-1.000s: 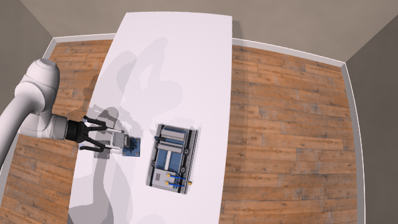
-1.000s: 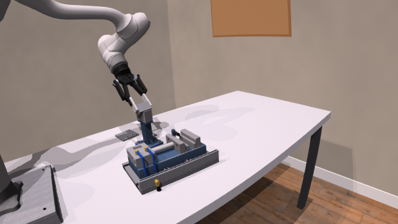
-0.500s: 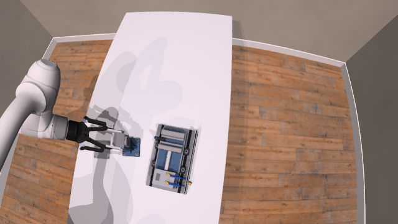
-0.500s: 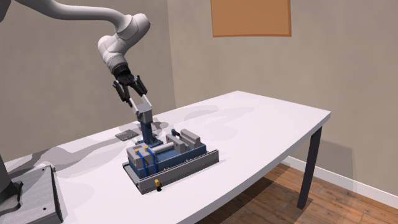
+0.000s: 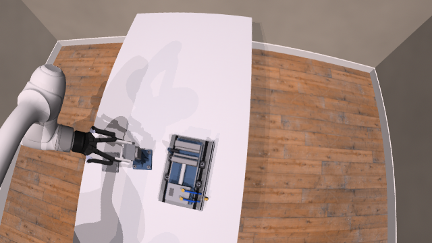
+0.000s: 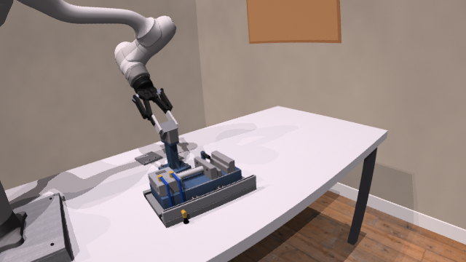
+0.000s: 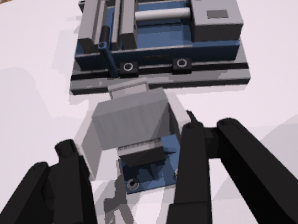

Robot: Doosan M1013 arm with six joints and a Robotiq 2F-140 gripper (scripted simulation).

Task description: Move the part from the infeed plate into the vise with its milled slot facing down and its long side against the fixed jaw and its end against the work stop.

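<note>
The white arm (image 6: 109, 16) reaches in from the left, bends at its elbow and slants its wrist down toward the table (image 6: 309, 145). Its black gripper (image 6: 164, 124) is clamped on the grey block (image 6: 170, 135), one pale finger (image 6: 156, 125) on each side. The block hangs in the air right above the blue stand (image 6: 172, 154), close over its top, whether touching I cannot tell. The small grey plate (image 6: 148, 158) lies flat just behind it. The vise (image 6: 204, 182) sits a little way off, jaws apart.
</note>
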